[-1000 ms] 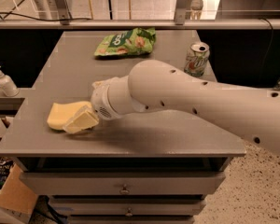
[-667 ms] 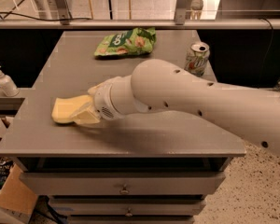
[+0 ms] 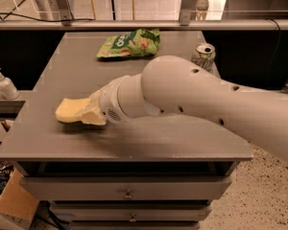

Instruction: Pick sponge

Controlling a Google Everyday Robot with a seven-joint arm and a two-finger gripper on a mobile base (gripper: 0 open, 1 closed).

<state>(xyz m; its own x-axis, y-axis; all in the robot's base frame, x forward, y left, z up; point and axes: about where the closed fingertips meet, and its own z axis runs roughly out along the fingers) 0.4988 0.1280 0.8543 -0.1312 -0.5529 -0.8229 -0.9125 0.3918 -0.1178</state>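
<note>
The pale yellow sponge (image 3: 67,110) is at the left of the grey table (image 3: 182,138), near its front. It casts a thin shadow and looks slightly raised off the top. My gripper (image 3: 86,113) reaches in from the right at the end of the thick white arm (image 3: 182,90). It is shut on the sponge's right end, with one pale finger (image 3: 95,110) lying over it. The wrist hides the rest of the gripper.
A green snack bag (image 3: 129,43) lies at the back middle of the table. A soda can (image 3: 203,56) stands at the back right, just behind the arm. A soap dispenser (image 3: 5,84) stands on a lower ledge to the left. Drawers (image 3: 127,191) sit under the tabletop.
The sponge and my gripper have moved together a little away from the table's front edge and slightly to the right. The bag and can have not moved.
</note>
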